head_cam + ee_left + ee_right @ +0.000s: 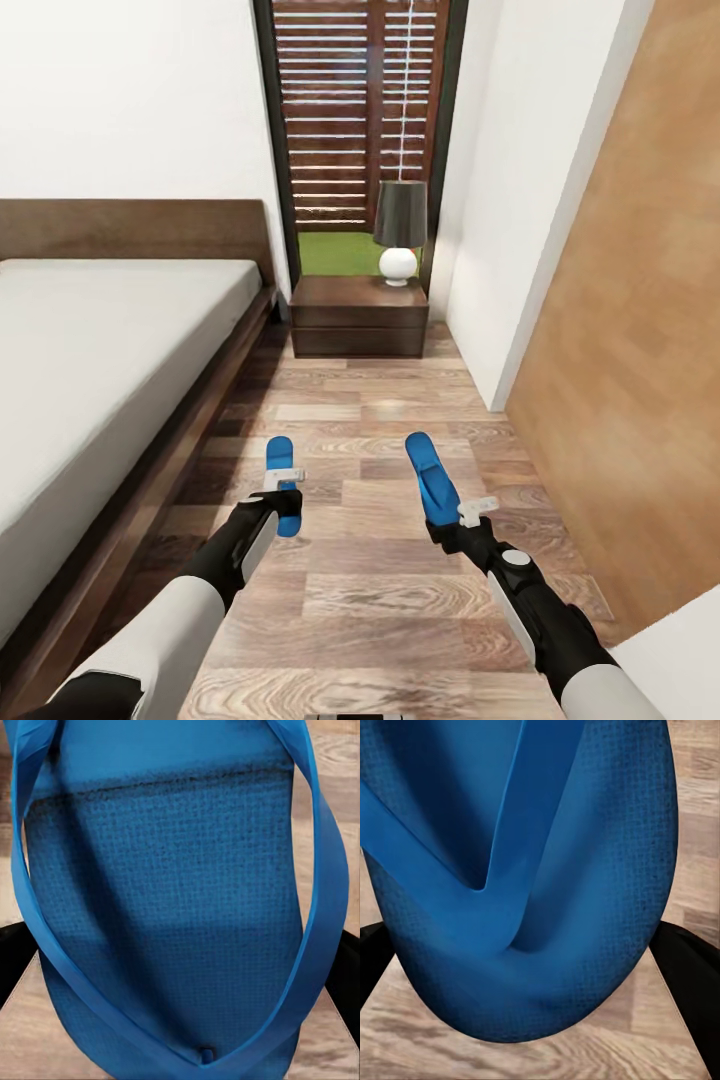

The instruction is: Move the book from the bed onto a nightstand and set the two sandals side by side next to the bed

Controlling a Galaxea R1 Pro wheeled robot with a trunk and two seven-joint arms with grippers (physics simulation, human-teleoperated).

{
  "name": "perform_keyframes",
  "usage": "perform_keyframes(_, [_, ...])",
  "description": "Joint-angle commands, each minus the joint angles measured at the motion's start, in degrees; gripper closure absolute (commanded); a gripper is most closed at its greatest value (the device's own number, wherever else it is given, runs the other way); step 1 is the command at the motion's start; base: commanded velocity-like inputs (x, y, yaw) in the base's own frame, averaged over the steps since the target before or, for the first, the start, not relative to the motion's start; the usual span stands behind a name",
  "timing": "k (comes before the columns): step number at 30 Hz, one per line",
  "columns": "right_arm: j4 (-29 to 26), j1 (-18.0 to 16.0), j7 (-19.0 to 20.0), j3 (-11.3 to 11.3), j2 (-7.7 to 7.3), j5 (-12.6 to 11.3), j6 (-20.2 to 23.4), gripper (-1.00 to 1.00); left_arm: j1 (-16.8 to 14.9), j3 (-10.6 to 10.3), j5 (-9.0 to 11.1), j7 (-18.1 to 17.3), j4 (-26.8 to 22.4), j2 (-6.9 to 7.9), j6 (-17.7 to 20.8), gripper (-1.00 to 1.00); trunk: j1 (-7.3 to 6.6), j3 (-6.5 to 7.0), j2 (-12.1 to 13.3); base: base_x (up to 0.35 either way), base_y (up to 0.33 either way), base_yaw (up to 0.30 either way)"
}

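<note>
Both sandals in hand, held above floor (400,600) beside bed (90,380). Left gripper (285,497) clenched on left sandal (281,470), nearer the bed frame; long axis runs twd nightstand (358,315). Right gripper (462,520) grasping right sandal (432,477), farther from bed, heel end canted twd bed. Judgement: need parallel axes, then lower w/ the pair close alongside bed. Book n/a in view.

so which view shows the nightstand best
The head view: the nightstand stands whole against the window wall, beside the bed, with a lamp on top. Both wrist views look at blue sandals and floor planks instead.
</note>
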Motion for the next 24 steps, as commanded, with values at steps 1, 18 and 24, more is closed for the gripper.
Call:
perform_keyframes(1, [-0.12,-0.02,0.04,0.12,-0.05,-0.30,0.33,1.00,-0.02,-0.33,0.56,0.53,-0.10,0.04,0.25,1.00,0.02,-0.05,-0.02,0.329,0.000,0.000])
perform_keyframes(18, [-0.14,-0.02,0.04,0.13,-0.05,-0.30,0.33,1.00,-0.02,-0.29,0.57,0.53,-0.09,0.04,0.25,1.00,0.02,-0.05,-0.02,0.329,0.000,0.000])
perform_keyframes(24, [-0.14,-0.01,0.04,0.16,-0.05,-0.30,0.33,1.00,-0.02,-0.30,0.56,0.53,-0.09,0.04,0.25,1.00,0.02,-0.05,-0.02,0.330,0.000,0.000])
